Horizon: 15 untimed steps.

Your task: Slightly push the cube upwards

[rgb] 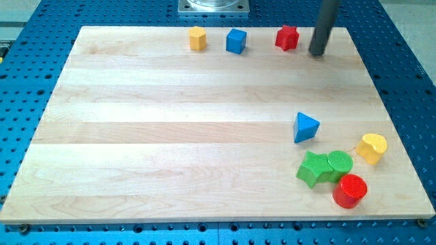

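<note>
Blue cube (236, 41) sits near the view's top edge of the wooden worktop (170, 136), in a row with two neighbours: going from the view's left, a yellow hexagonal block (197, 38), then the cube, then a red star-shaped block (287, 37), each well apart from the next. Further to the view's right comes my tip (317, 53), the lower end of the dark rod that serves as end effector; it is a plain rod with no jaws to part or close, and it touches no block. The relation that matters: the cube lies to the view's left of my tip, with the red star between the two, and roughly level with it, only a little higher in the view. To push the cube upwards I judge the tip must first get below the cube in the view, passing under the star without nudging it. The cube has no long axis; it looks turned slightly, one face towards the view's bottom-left. It is already close to the top edge, so the push has to be short. Down at the view's lower right, well apart from all this, are a blue triangular block (305, 127), two green blocks (325, 167) touching, a red cylinder (350, 190) and a yellow block (371, 148).
</note>
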Tool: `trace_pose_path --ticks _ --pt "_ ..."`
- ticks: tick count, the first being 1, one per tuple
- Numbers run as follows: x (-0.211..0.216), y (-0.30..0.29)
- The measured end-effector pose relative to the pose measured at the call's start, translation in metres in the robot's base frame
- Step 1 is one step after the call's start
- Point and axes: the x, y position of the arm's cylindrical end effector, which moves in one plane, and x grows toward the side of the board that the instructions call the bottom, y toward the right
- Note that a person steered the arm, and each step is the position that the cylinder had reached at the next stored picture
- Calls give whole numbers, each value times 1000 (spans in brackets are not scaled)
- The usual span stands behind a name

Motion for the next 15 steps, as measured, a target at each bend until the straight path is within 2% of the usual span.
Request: trace_pose_path --ticks 4,6,7,8,9,13,14,15 --pt "-4 4" --pt "61 -37" --pt "31 -106" --pt "28 -167" --pt "10 -193" --pt "-1 -179" --pt "23 -173" --pt "92 -139"
